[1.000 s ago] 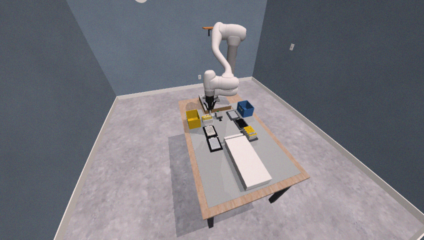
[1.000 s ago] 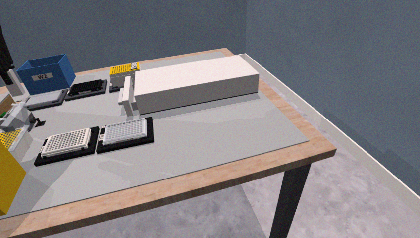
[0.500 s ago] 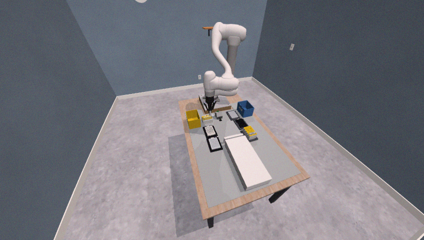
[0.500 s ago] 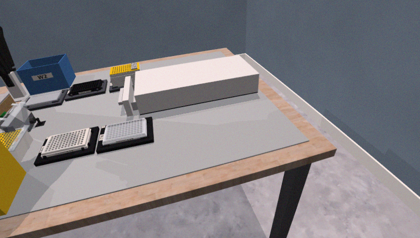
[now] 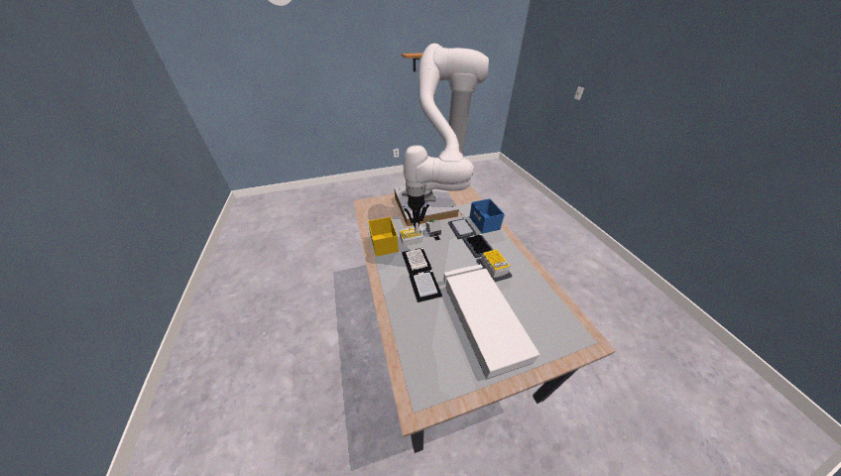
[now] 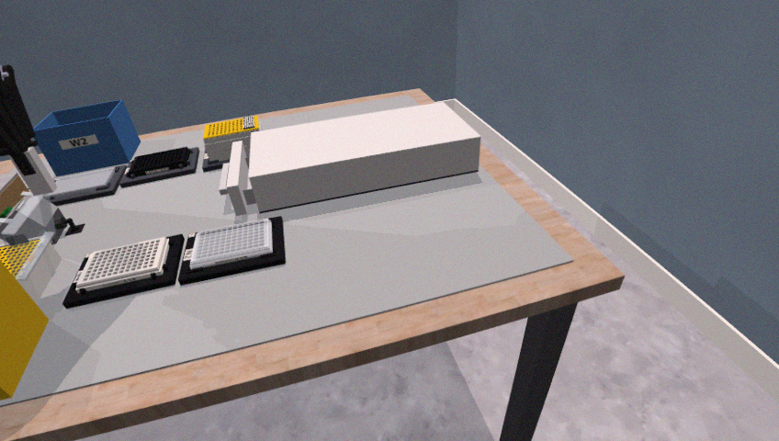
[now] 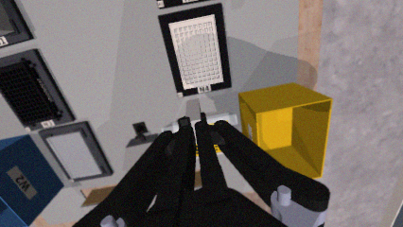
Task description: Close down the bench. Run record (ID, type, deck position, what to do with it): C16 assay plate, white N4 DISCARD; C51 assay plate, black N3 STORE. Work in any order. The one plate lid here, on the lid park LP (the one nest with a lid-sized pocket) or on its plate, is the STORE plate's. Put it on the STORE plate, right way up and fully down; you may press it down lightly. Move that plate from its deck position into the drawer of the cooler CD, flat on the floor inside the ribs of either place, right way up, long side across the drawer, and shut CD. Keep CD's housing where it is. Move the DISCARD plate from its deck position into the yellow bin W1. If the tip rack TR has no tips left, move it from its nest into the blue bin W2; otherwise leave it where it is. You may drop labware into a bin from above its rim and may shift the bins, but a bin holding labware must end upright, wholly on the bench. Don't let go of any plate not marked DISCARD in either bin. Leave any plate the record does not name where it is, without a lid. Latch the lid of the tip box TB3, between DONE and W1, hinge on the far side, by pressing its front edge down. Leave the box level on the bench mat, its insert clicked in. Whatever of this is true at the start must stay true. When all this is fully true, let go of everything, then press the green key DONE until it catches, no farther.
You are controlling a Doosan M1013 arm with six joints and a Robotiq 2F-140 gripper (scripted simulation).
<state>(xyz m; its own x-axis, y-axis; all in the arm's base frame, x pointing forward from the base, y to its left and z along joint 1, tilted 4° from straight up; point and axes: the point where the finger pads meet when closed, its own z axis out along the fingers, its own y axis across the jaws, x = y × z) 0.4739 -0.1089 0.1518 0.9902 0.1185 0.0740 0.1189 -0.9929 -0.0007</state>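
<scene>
My gripper [image 7: 194, 109] is shut and empty, pointing down over the tip box TB3 [image 5: 411, 234], close to its grey lid [image 6: 27, 218], which stands tilted above the yellow insert [image 6: 16, 256]. I cannot tell whether the fingertips touch it. The white plate [image 7: 200, 51] lies in nest N4, also in the exterior view [image 6: 121, 263]. The black plate [image 6: 160, 160] sits in its nest without a lid. The plate lid [image 6: 84, 180] lies on the lid park. The tip rack TR [image 6: 231, 128] has a yellow top with a few tips at one end.
The yellow bin W1 [image 7: 284, 125] stands right beside the tip box. The blue bin W2 [image 6: 87, 136] is behind the lid park. A clear plate [image 6: 231, 243] sits next to the white one. The white cooler CD [image 6: 360, 150] has its drawer front [image 6: 236, 175] slightly out.
</scene>
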